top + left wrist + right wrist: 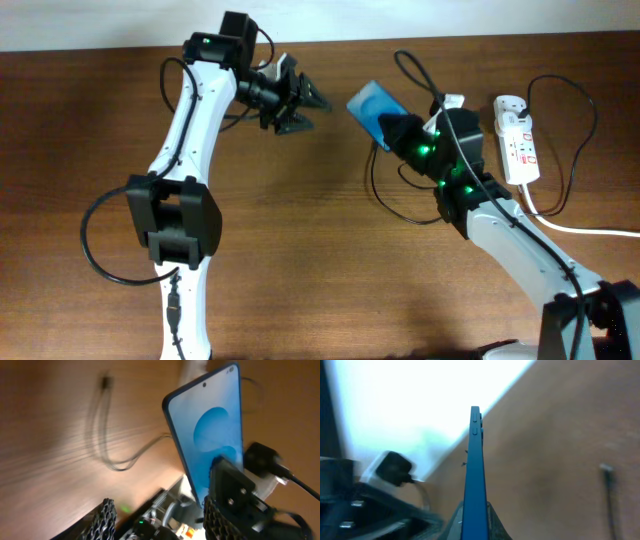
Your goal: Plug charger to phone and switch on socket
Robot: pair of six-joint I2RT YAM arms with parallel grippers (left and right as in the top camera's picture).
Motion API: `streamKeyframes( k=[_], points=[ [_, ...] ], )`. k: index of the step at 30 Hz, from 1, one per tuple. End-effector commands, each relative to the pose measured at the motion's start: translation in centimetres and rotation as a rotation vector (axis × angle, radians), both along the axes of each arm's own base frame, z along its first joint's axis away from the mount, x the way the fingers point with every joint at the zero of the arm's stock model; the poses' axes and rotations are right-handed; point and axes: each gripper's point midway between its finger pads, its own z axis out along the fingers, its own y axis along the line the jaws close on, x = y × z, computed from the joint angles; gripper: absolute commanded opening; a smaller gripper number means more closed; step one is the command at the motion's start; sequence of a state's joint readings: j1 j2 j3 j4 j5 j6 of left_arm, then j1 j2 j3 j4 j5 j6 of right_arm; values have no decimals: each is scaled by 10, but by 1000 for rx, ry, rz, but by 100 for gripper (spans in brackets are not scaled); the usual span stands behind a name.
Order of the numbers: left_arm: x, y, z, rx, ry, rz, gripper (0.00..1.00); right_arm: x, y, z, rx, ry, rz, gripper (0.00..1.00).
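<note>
We see a brown wooden table [300, 260], with a pale wall strip along the frame's top edge. Upper centre, our right gripper [396, 132] is clamped on the phone [372, 105]. The left gripper [315, 112] gapes empty. The socket [518, 140] lies far right, and the charger [117, 462] loops across the wood.

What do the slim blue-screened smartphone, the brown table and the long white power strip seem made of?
The slim blue-screened smartphone: glossy glass front, by its smooth sheen; the blue edge could be metal or plastic. The brown table: wood or wood-look laminate, grain lines showing, fairly matte. The long white power strip: probably moulded plastic, smooth and uniformly white.
</note>
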State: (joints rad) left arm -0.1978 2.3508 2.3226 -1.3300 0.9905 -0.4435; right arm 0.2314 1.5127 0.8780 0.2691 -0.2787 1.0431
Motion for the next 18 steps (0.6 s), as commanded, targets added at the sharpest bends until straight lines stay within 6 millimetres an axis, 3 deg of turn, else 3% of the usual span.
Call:
streamKeyframes(
  k=[1,2,4,9,13,18],
  points=[
    [3,-12,56,-357,-122,-101,57,1,6,49,158,-84,-12,4],
    [4,-14,68,-427,-131,-114,57,2,9,58,189,-105,-15,4],
    [6,-15,73,-446,-102,-104,57,3,12,65,223,-120,-29,4],
    [15,-13,56,-340,-76,-48,45,0,30,69,291,-106,-114,4],
    [19,-13,57,-339,-105,-49,45,0,35,82,338,-145,-151,4],
    [19,-19,51,-301,-114,-48,45,0,36,81,414,-105,-173,4]
  ],
)
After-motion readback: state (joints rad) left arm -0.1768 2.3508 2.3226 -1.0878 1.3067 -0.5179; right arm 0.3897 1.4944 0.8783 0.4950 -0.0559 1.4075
